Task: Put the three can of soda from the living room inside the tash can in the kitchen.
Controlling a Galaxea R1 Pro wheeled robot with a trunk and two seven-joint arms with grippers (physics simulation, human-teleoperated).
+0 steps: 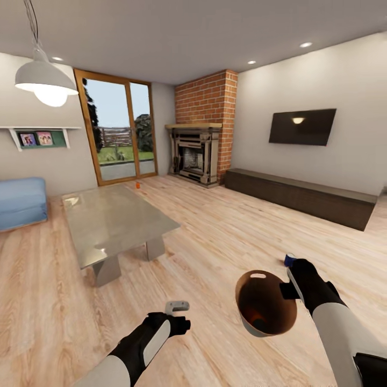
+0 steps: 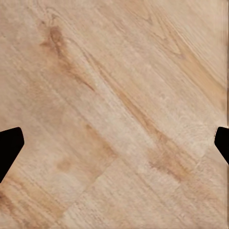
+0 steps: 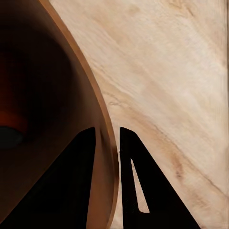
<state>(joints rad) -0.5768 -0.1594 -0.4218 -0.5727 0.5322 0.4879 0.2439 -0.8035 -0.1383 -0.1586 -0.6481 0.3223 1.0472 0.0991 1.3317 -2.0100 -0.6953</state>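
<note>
My right gripper (image 1: 288, 290) is shut on the rim of the tash can (image 1: 252, 312), one finger inside and one outside the wall (image 3: 102, 143), and holds it tilted just above the floor. An orange-red can of soda (image 1: 262, 322) lies in its dark bottom (image 3: 9, 121). A second small can of soda (image 1: 137, 185) stands far off on the floor by the glass door. A blue and white can top (image 1: 290, 260) shows just beyond my right hand. My left gripper (image 1: 177, 307) hangs open over bare floorboards (image 2: 114, 114), holding nothing.
This is the living room. A glass coffee table (image 1: 115, 223) stands ahead to the left, a light-blue sofa (image 1: 21, 203) at the far left. A brick fireplace (image 1: 200, 145) and a long dark bench (image 1: 301, 196) line the far and right walls. Wood floor spreads between.
</note>
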